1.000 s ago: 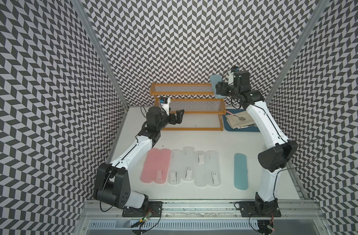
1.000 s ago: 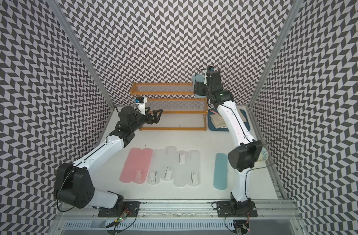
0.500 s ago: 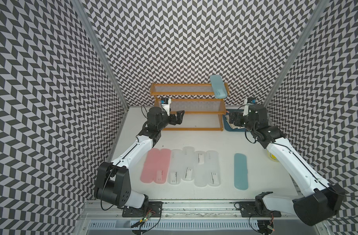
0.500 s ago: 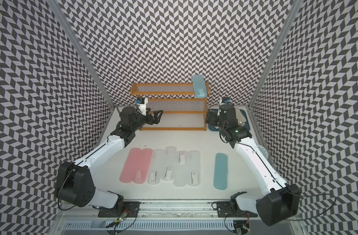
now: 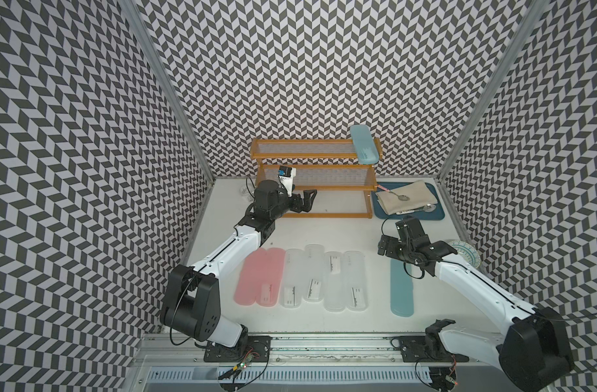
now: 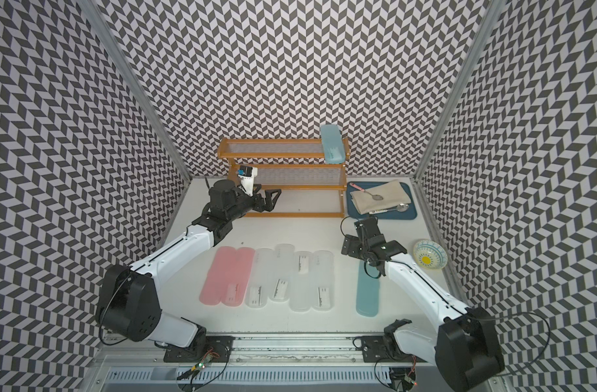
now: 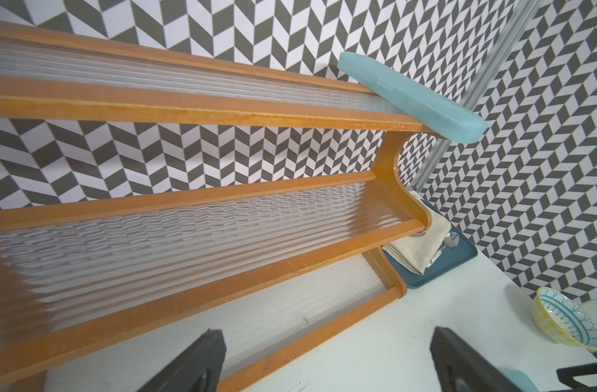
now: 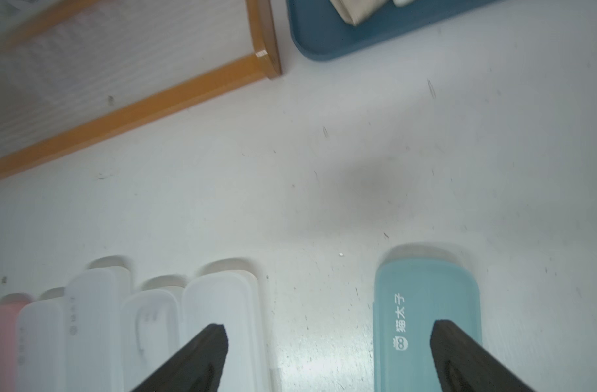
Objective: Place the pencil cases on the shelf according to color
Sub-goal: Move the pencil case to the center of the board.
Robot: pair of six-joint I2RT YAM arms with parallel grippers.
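Observation:
The shelf [image 5: 310, 180] stands at the back, an orange-brown stepped rack with see-through tiers. One light blue pencil case [image 5: 364, 144] [image 7: 412, 101] lies across the right end of its top tier, overhanging the front. A second blue case [image 5: 401, 292] [image 8: 422, 322] lies on the table at the right. Two pink cases [image 5: 259, 280] and several frosted clear ones [image 5: 324, 275] lie in a row at the front. My left gripper [image 5: 307, 200] [image 7: 324, 339] is open and empty by the lowest tier's left part. My right gripper [image 5: 385, 246] [image 8: 327, 332] hangs open over the far end of the table's blue case.
A dark blue tray [image 5: 436, 212] with a beige cloth and spoons sits just right of the shelf. A yellow and blue bowl [image 5: 465, 253] stands by the right wall. Patterned walls close in the table on three sides.
My right arm came down from the shelf's top tier, leaving the blue case there, and swung forward over the table's blue case with its jaws opening wider. The left arm shifted slightly to the right.

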